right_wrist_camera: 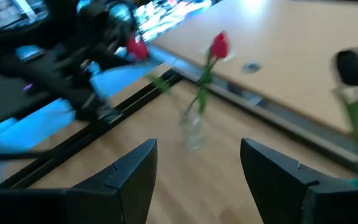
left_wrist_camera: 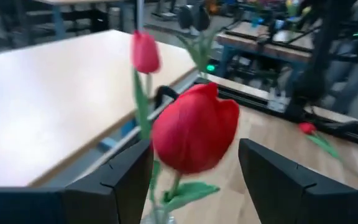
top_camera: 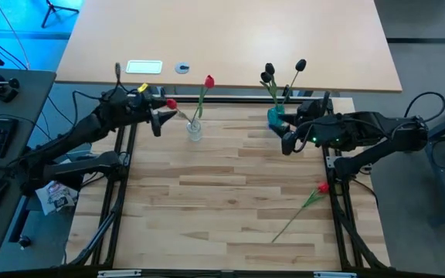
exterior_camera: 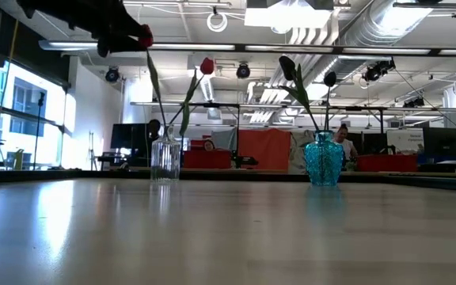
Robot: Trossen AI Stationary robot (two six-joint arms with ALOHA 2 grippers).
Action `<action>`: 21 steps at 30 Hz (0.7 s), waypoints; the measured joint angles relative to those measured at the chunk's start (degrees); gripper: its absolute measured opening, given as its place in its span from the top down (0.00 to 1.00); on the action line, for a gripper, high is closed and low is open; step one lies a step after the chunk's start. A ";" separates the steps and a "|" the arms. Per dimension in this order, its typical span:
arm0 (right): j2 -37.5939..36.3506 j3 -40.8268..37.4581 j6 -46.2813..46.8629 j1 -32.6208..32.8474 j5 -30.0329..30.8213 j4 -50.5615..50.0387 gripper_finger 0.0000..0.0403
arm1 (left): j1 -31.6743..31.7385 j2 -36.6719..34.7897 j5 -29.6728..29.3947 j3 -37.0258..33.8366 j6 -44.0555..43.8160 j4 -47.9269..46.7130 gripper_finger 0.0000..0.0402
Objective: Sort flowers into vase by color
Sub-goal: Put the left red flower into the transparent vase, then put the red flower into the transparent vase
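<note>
Letting go at clear vase [top_camera: 195, 130]: red tulip [top_camera: 171, 103] is loose between left end effector's open fingers; stem is already in. Right end effector [top_camera: 288, 139] spread, moving beside teal vase [top_camera: 275, 117].

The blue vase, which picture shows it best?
The low view: the blue vase stands side-on, unobstructed, black flowers rising from it. The high view shows it small from above, beside the right gripper. Both wrist views miss it almost entirely.
</note>
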 joint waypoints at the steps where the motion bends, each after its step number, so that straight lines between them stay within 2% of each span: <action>1: 0.00 0.00 0.73 0.00 -1.59 -0.30 0.44 | 0.00 -0.69 -1.16 0.91 0.27 -1.43 0.44; 4: 0.34 0.00 2.85 0.00 -5.02 -3.24 0.44 | 0.00 -2.68 -2.76 3.08 -0.19 -3.19 0.44; 11: 2.05 0.00 8.28 0.00 -5.29 -10.68 0.44 | 0.00 -6.07 -3.35 7.68 -2.12 -3.55 0.44; 14: 4.39 0.03 13.41 0.00 -6.60 -14.29 0.44 | 0.00 -6.89 -3.44 9.76 -3.40 -3.29 0.44; 18: 9.98 -2.20 19.16 0.46 -17.74 -20.26 0.44 | -0.02 -7.35 -3.42 10.68 -6.20 -3.41 0.44; 21: 13.91 -9.20 25.57 2.54 -26.82 -19.35 0.44 | -0.04 -7.38 -3.11 10.68 -9.10 -3.61 0.44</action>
